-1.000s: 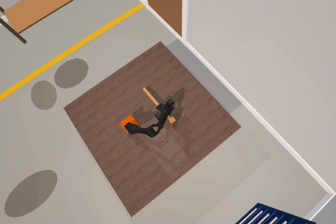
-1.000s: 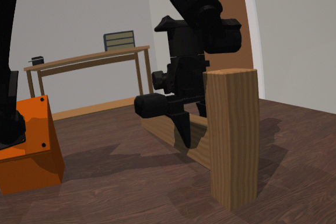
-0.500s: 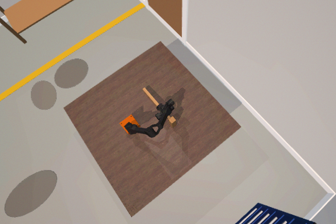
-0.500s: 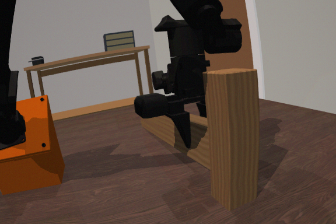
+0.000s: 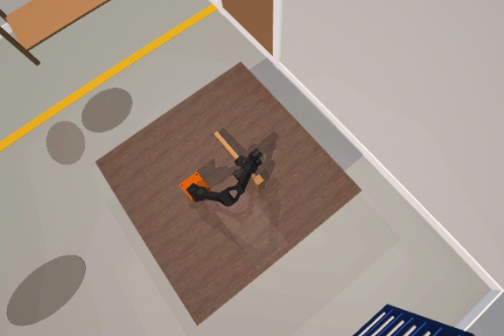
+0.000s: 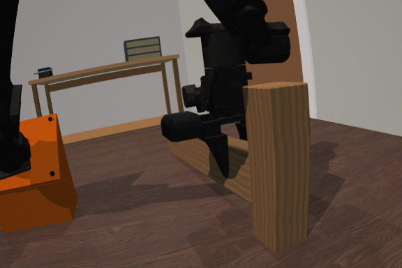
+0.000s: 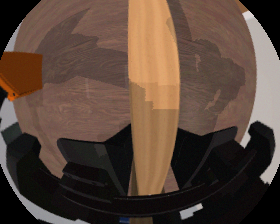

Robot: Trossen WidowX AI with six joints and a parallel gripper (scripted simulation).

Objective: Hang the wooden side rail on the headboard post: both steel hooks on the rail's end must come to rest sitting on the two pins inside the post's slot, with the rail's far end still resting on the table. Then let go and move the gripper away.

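Observation:
The wooden side rail (image 5: 227, 144) is a long light plank lying across the dark table, one end meeting the upright headboard post (image 5: 258, 182). In the exterior view the post (image 6: 279, 164) stands in front and hides the rail's near end, the hooks and the slot with its pins. My gripper (image 6: 227, 153) is shut on the rail (image 6: 210, 158) just behind the post, one finger down each side. In the wrist view the rail (image 7: 151, 90) runs straight away from between my fingers. The rail's far end (image 5: 218, 135) lies low on the table.
The arm's orange base block (image 5: 193, 185) stands on the table left of the post, also in the exterior view (image 6: 28, 174). A wooden side table (image 6: 105, 75) with a box stands far behind. A wall runs along the table's right side.

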